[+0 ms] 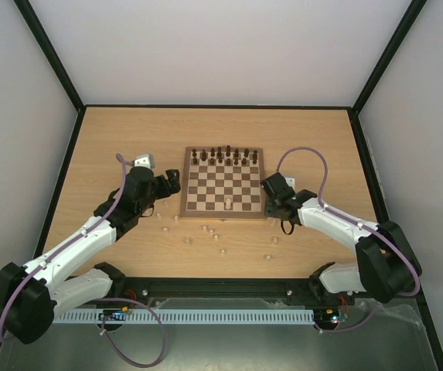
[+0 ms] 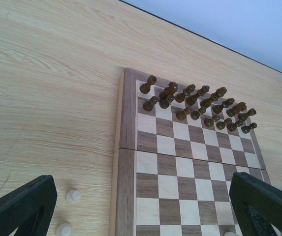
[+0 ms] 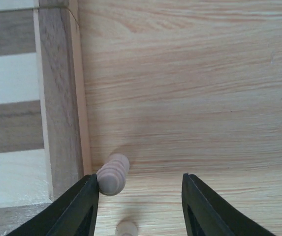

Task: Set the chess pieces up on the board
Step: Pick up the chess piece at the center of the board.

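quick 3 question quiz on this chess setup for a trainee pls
1. True or false: the dark pieces stand on the far side of the board.
2. How many pale pieces are on the board?
3. The pale piece by the right gripper lies: A on a checkered square; B on the table beside the board's border; C clamped between both fingers.
Key: 1 true; 2 one; 3 B.

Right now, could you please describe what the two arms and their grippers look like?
The left arm and right arm have white links, black joints and bases. A lilac cable loops along each. The left gripper and right gripper have black, wedge-shaped fingers.
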Action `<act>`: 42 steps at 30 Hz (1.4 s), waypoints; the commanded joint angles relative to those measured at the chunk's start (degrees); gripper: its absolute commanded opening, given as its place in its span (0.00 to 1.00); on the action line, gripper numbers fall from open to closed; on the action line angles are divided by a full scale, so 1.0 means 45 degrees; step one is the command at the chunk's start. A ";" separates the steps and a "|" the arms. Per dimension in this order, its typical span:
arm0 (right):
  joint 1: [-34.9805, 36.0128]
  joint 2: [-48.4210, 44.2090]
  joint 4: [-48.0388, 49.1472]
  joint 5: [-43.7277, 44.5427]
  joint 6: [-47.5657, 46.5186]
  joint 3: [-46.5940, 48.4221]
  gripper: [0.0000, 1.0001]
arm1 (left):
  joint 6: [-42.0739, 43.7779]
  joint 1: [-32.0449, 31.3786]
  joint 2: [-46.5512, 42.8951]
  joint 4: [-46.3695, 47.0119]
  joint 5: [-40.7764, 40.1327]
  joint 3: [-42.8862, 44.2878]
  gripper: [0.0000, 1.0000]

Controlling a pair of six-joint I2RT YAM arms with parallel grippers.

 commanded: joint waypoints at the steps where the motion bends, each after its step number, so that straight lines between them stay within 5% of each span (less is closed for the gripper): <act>1: -0.0017 -0.0246 -0.0058 -0.0248 0.0155 -0.0348 0.46 | -0.0026 -0.0023 0.0059 0.0098 -0.0001 0.0171 0.99; 11: -0.0017 0.0146 0.0470 -0.0778 0.0072 -0.0400 0.41 | -0.0023 -0.0023 0.0062 0.0098 0.0030 0.0173 0.99; 31: -0.0017 0.0398 0.0295 -0.0106 -0.0011 0.0172 0.13 | -0.0007 -0.0022 -0.0028 0.0100 0.0059 0.0167 0.99; 42: 0.0369 -0.1401 -0.1385 0.0305 -0.0171 0.1810 0.09 | -0.0020 -0.0023 -0.0016 0.0142 0.0072 0.0145 0.99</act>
